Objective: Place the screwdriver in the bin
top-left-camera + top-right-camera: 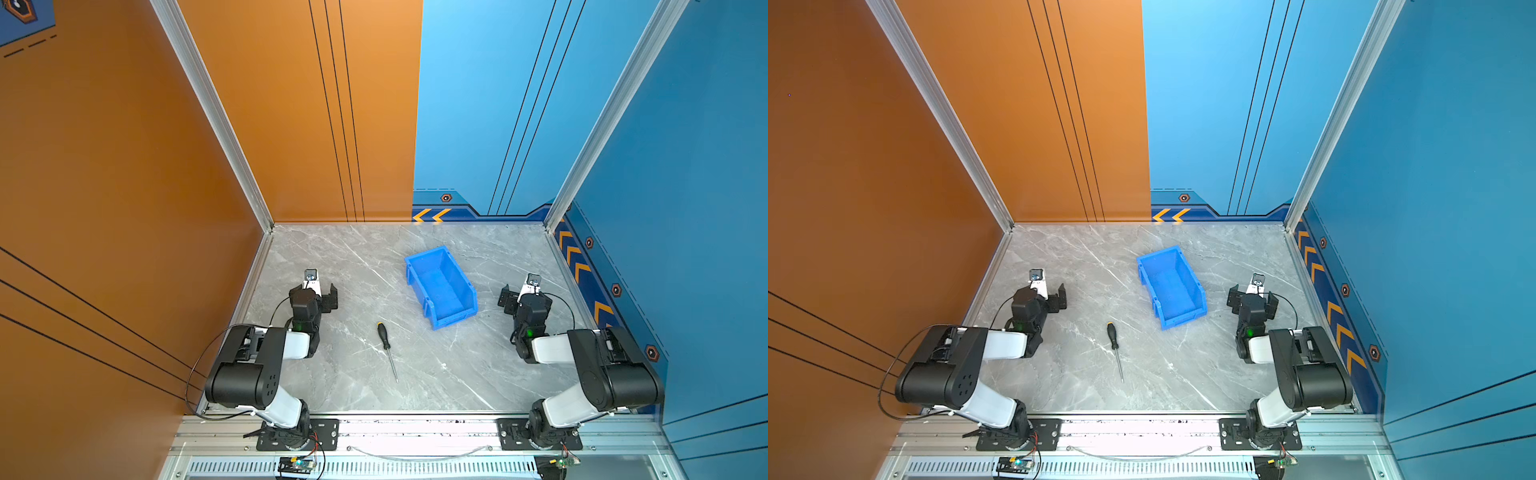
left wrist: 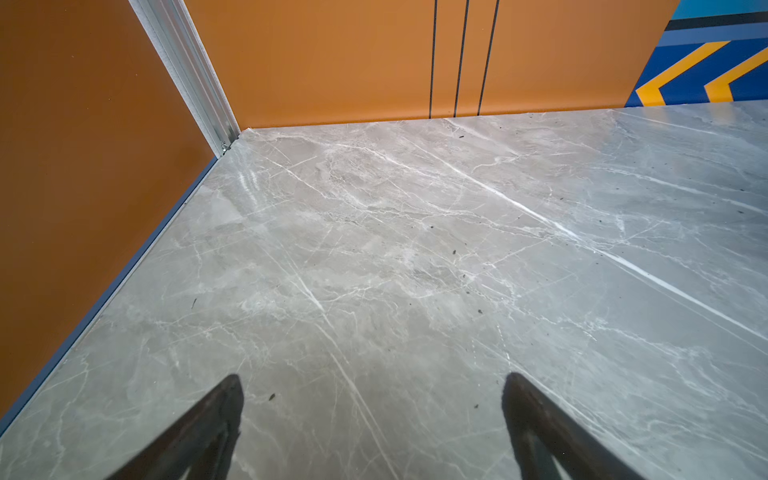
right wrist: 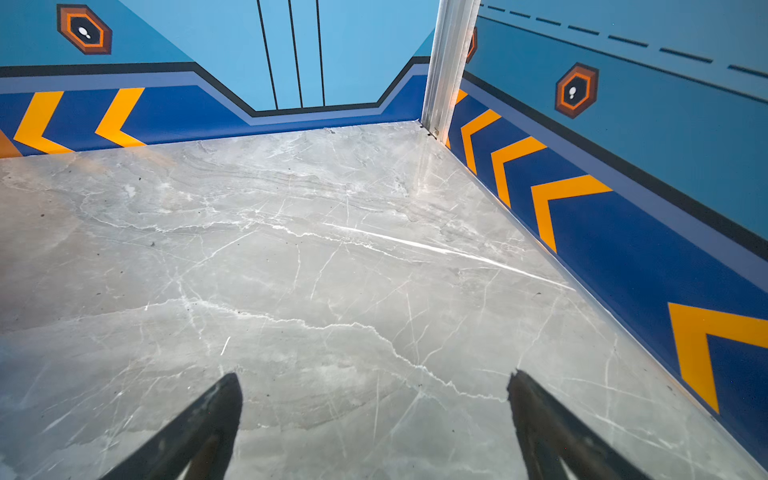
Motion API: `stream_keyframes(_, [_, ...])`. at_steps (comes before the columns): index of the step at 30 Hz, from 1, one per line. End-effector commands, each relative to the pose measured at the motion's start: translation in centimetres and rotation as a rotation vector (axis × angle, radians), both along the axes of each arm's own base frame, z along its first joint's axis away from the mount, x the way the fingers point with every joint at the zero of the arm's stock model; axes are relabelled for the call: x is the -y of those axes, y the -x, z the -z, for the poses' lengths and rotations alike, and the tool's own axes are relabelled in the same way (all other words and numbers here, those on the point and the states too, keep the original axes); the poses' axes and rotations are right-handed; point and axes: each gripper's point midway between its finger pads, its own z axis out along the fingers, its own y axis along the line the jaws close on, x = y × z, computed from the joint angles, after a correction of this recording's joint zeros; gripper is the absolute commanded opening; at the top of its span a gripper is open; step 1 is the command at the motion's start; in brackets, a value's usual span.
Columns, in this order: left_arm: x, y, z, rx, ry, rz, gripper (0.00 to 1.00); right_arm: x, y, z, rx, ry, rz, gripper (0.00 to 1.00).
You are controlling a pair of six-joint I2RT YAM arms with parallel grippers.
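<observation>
The screwdriver (image 1: 388, 353) (image 1: 1116, 353), with a black handle and thin silver shaft, lies flat on the marble table in both top views, handle toward the back. The empty blue bin (image 1: 454, 322) (image 1: 1183, 321) stands behind and to the right of it, set at an angle. My left gripper (image 1: 318, 297) (image 1: 1048, 297) (image 2: 374, 380) is open and empty, left of the screwdriver and apart from it. My right gripper (image 1: 523, 297) (image 1: 1253, 301) (image 3: 374, 376) is open and empty, just right of the bin. Neither wrist view shows the screwdriver or the bin.
The grey marble table (image 1: 353, 257) is walled in by an orange panel (image 1: 124, 187) on the left, a blue panel on the right and a back wall that is orange on its left half and blue on its right. An aluminium rail (image 1: 415, 432) carrying both arm bases runs along the front edge.
</observation>
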Motion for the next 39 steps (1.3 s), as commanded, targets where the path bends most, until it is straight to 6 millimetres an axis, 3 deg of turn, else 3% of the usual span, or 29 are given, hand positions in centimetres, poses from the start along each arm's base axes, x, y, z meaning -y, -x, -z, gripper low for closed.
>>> stream_keyframes(1, [-0.19, 0.43, 0.25, 0.002, -0.030, -0.023, 0.98, -0.01, -0.47, -0.51, 0.022, -0.017, 0.004, 1.00])
stream_keyframes(39, [-0.77, 0.13, 0.47, -0.011, 0.008, -0.021, 0.98, 0.00, -0.49, -0.49, 0.021, -0.016, 0.004, 1.00])
